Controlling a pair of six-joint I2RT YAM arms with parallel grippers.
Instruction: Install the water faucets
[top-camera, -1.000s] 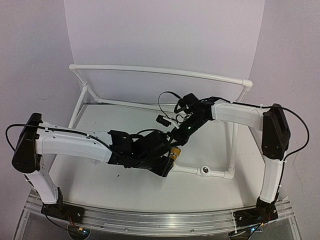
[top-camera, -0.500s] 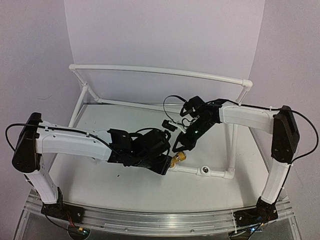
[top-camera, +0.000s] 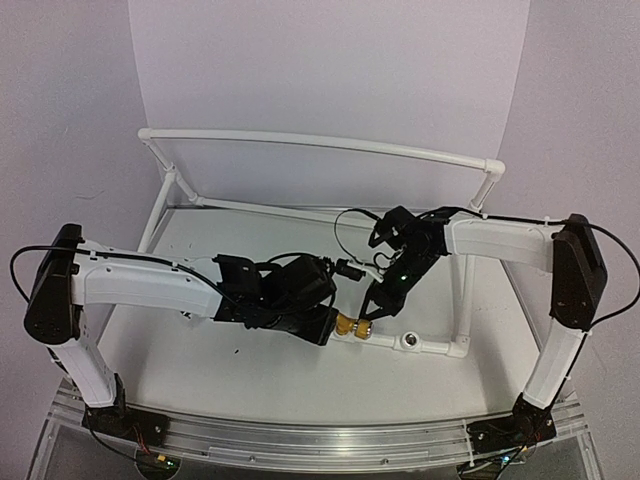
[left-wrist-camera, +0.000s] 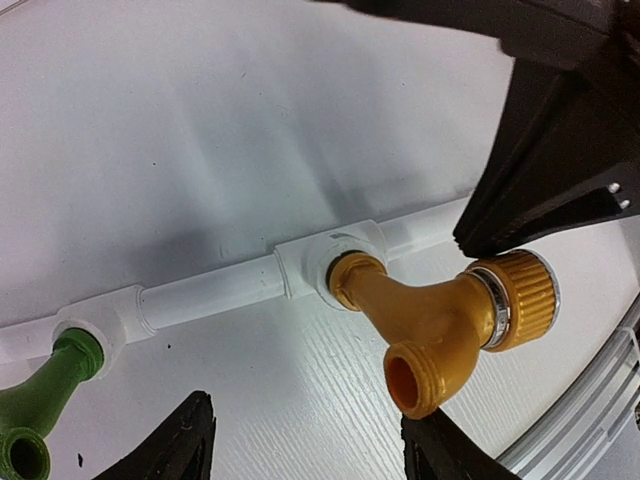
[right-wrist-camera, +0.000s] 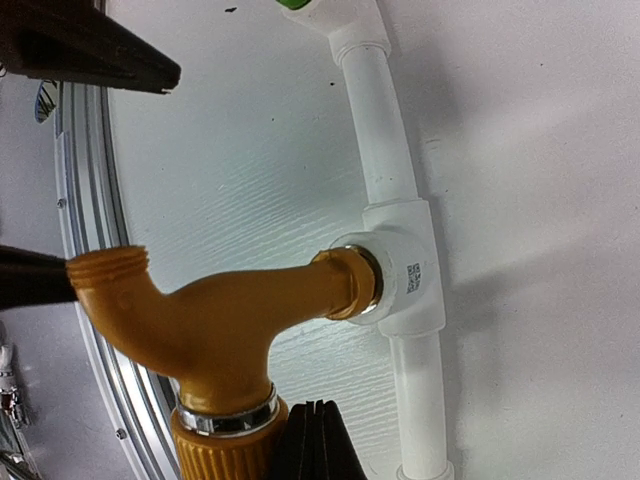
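Now at the socket: the brass-gold faucet is sitting with its threaded end in a tee socket of the white pipe frame.
Long axis: it is running out from the pipe toward the near rail, with its spout outermost and its knurled cap to the side.
Left gripper: is standing wide, its fingers beside the faucet without touching it.
Right gripper: is pressing its jaws together on nothing, with the tips just beside the cap; it is the nearer arm.
Sockets: the neighbouring one is holding the green faucet; a third socket is showing open.

Brass faucet hemmed in: right fingers at 1 o'clock, left fingers at 6. Surface open toward 11.
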